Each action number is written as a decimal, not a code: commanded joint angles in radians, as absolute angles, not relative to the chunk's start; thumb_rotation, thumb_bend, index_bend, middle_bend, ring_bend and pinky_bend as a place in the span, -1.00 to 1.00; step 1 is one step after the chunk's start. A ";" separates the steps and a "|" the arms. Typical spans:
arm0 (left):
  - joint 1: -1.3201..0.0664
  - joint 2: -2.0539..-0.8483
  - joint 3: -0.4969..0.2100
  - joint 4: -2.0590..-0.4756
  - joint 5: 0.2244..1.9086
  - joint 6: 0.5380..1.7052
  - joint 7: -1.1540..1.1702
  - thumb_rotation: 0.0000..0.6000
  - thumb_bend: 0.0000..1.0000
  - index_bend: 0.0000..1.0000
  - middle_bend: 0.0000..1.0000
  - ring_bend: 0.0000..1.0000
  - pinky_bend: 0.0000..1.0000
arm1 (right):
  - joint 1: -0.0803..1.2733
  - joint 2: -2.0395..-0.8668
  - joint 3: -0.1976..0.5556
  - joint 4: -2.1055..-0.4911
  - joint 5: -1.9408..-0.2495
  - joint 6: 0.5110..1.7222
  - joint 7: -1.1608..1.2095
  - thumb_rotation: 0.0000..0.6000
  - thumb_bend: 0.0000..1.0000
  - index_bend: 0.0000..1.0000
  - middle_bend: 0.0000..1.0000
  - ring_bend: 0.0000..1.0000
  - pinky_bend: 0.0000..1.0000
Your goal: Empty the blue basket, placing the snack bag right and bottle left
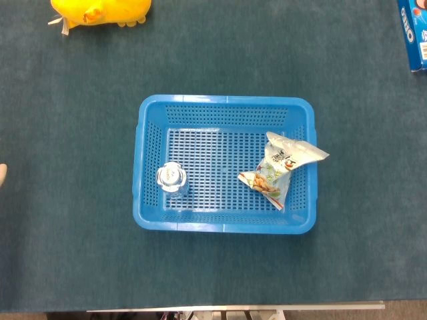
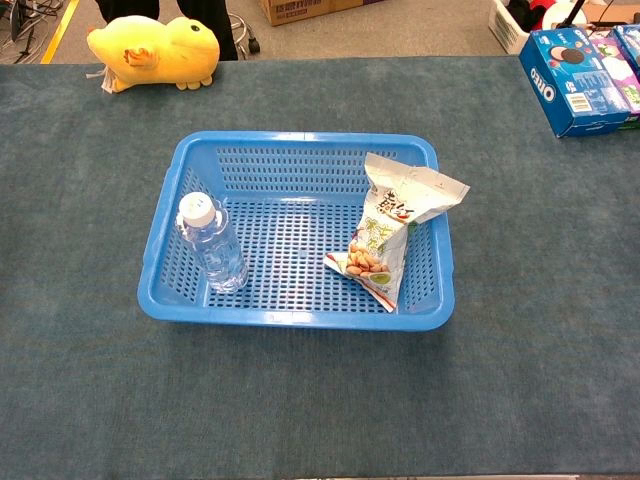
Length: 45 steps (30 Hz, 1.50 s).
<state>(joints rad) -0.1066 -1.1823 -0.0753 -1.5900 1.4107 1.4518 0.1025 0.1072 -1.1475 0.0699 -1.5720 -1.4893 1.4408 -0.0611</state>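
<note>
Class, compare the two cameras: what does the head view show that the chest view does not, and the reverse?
Only the head view shows something pale at the left edge, too cropped to identify. Only the chest view shows the floor and boxes beyond the table, and the bottle's side. Both show the basket, bottle, snack bag, yellow toy and cookie box.

Edges and blind spots

Yellow plush duck (image 1: 100, 11) cropped by head view's top edge; blue biscuit box (image 1: 413, 33) cropped at right. Pale sliver (image 1: 3, 175) at left edge, unidentifiable. Snack bag (image 2: 392, 232) print too small to read.
</note>
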 commanded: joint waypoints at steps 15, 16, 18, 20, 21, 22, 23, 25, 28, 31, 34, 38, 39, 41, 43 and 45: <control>-0.093 -1.196 -0.072 -1.587 1.391 1.462 0.107 1.00 -0.48 -0.22 -0.03 -0.46 -0.15 | 0.141 -1.106 0.088 -1.666 -1.528 1.430 0.075 1.00 -0.66 -0.36 -0.35 -0.54 -0.15; -0.090 -1.197 -0.069 -1.585 1.393 1.464 0.106 1.00 -0.48 -0.22 -0.03 -0.46 -0.15 | 0.145 -1.098 0.088 -1.681 -1.535 1.429 0.080 1.00 -0.66 -0.36 -0.35 -0.54 -0.15; -0.085 -1.198 -0.066 -1.579 1.394 1.468 0.104 1.00 -0.48 -0.22 -0.03 -0.46 -0.15 | 0.153 -1.085 0.088 -1.705 -1.550 1.424 0.085 1.00 -0.67 -0.36 -0.35 -0.54 -0.15; -0.083 -1.199 -0.064 -1.574 1.392 1.466 0.099 1.00 -0.48 -0.22 -0.02 -0.46 -0.15 | 0.161 -1.076 0.087 -1.726 -1.556 1.417 0.092 1.00 -0.67 -0.36 -0.35 -0.54 -0.15; -0.083 -1.200 -0.063 -1.570 1.392 1.465 0.095 1.00 -0.48 -0.22 -0.02 -0.46 -0.15 | 0.166 -1.070 0.087 -1.743 -1.558 1.409 0.100 1.00 -0.68 -0.36 -0.35 -0.54 -0.15; -0.082 -1.201 -0.062 -1.568 1.392 1.463 0.093 1.00 -0.48 -0.22 -0.02 -0.46 -0.15 | 0.170 -1.066 0.087 -1.757 -1.559 1.403 0.105 1.00 -0.68 -0.36 -0.35 -0.54 -0.15; -0.082 -1.201 -0.061 -1.566 1.394 1.462 0.091 1.00 -0.48 -0.23 -0.02 -0.46 -0.15 | 0.174 -1.061 0.086 -1.772 -1.560 1.396 0.111 1.00 -0.68 -0.36 -0.35 -0.54 -0.15; -0.081 -1.202 -0.058 -1.563 1.399 1.462 0.088 1.00 -0.48 -0.24 -0.01 -0.46 -0.15 | 0.186 -1.046 0.083 -1.807 -1.566 1.376 0.117 1.00 -0.70 -0.36 -0.35 -0.54 -0.15; -0.080 -1.204 -0.057 -1.559 1.401 1.464 0.081 1.00 -0.48 -0.24 -0.01 -0.46 -0.15 | 0.205 -1.025 0.082 -1.861 -1.563 1.342 0.108 1.00 -0.73 -0.36 -0.35 -0.54 -0.15; -0.078 -1.206 -0.056 -1.554 1.400 1.464 0.076 1.00 -0.48 -0.24 -0.01 -0.46 -0.15 | 0.224 -1.008 0.085 -1.923 -1.538 1.303 0.100 1.00 -0.78 -0.36 -0.35 -0.54 -0.16; -0.077 -1.209 -0.055 -1.548 1.400 1.460 0.070 1.00 -0.48 -0.24 -0.01 -0.46 -0.15 | 0.243 -0.999 0.092 -1.982 -1.500 1.265 0.095 1.00 -0.87 -0.36 -0.35 -0.54 -0.19; -0.075 -1.209 -0.052 -1.542 1.402 1.456 0.062 1.00 -0.48 -0.24 -0.01 -0.46 -0.15 | 0.267 -1.005 0.107 -2.037 -1.445 1.230 0.065 1.00 -0.92 -0.36 -0.35 -0.54 -0.22; -0.075 -1.210 -0.051 -1.539 1.402 1.455 0.059 1.00 -0.48 -0.24 -0.01 -0.46 -0.15 | 0.273 -1.008 0.110 -2.047 -1.432 1.222 0.057 1.00 -0.92 -0.36 -0.35 -0.54 -0.22; -0.072 -1.209 -0.050 -1.539 1.404 1.459 0.053 1.00 -0.48 -0.24 -0.01 -0.46 -0.15 | 0.288 -1.017 0.119 -2.067 -1.398 1.204 0.042 1.00 -0.92 -0.36 -0.35 -0.54 -0.24; -0.069 -1.210 -0.049 -1.534 1.404 1.459 0.046 1.00 -0.48 -0.24 -0.01 -0.46 -0.15 | 0.305 -1.025 0.128 -2.085 -1.357 1.179 0.026 1.00 -0.93 -0.36 -0.35 -0.54 -0.25; -0.067 -1.212 -0.047 -1.530 1.404 1.460 0.040 1.00 -0.48 -0.24 -0.01 -0.46 -0.15 | 0.323 -1.030 0.136 -2.102 -1.318 1.154 0.015 1.00 -0.93 -0.36 -0.35 -0.54 -0.25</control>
<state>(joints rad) -0.0677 -1.2110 -0.0480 -1.5309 1.4043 1.4597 0.0410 0.3026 -1.0217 0.1248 -2.0812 -1.3516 1.1803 0.0314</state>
